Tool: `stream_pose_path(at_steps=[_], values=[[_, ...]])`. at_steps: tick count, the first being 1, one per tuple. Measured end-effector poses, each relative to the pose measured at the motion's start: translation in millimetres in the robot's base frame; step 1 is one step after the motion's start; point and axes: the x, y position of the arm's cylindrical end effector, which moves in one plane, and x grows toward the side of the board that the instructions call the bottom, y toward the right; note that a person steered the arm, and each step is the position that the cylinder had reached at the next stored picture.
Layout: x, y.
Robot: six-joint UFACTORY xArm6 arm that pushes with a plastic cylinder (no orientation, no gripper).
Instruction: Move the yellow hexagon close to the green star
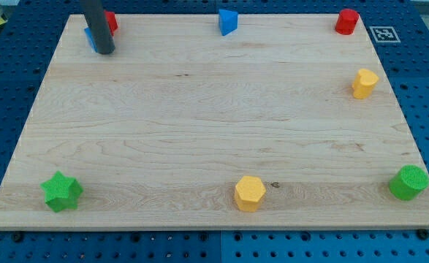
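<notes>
The yellow hexagon (250, 193) lies near the board's bottom edge, a little right of the middle. The green star (61, 191) lies at the bottom left corner, far to the hexagon's left. My tip (104, 51) stands at the top left of the board, far from both. It is right next to a blue block (90, 39) and a red block (111, 21), which the rod partly hides.
A blue triangular block (228, 22) sits at the top middle. A red block (346, 21) is at the top right. A second yellow block (364, 83) is at the right edge. A green round block (408, 182) is at the bottom right. The wooden board (199, 109) ends close to these blocks.
</notes>
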Motion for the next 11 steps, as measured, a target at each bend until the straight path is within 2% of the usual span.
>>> stream_pose_path(at_steps=[1,3,4,8,10,11], values=[[2.9,0.0],[79.0,18.8],[101.1,32.4],[112.5,28.7],[160.0,89.2],[170.5,149.1]])
